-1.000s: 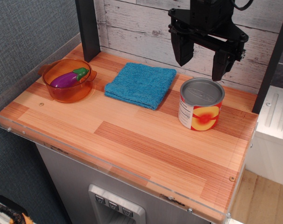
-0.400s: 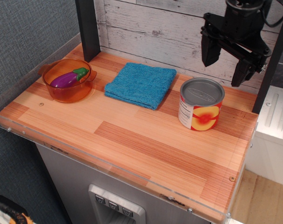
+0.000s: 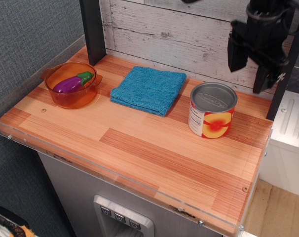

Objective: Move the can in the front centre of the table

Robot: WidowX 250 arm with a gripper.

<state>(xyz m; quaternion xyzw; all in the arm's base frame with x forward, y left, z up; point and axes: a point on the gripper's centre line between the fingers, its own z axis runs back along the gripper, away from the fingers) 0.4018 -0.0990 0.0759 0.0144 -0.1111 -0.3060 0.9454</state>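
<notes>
Peach can (image 3: 212,110) upright on the striped wooden table (image 3: 139,153), right side toward the back, nothing touching it. Left of it, folded blue towel (image 3: 148,89), then orange bowl (image 3: 72,85) holding a toy eggplant (image 3: 72,82). Gripper (image 3: 252,75) hangs above and right of the can, jaws apart, empty.

Hand (image 3: 249,79) farther right, away from can (image 3: 212,109).
</notes>
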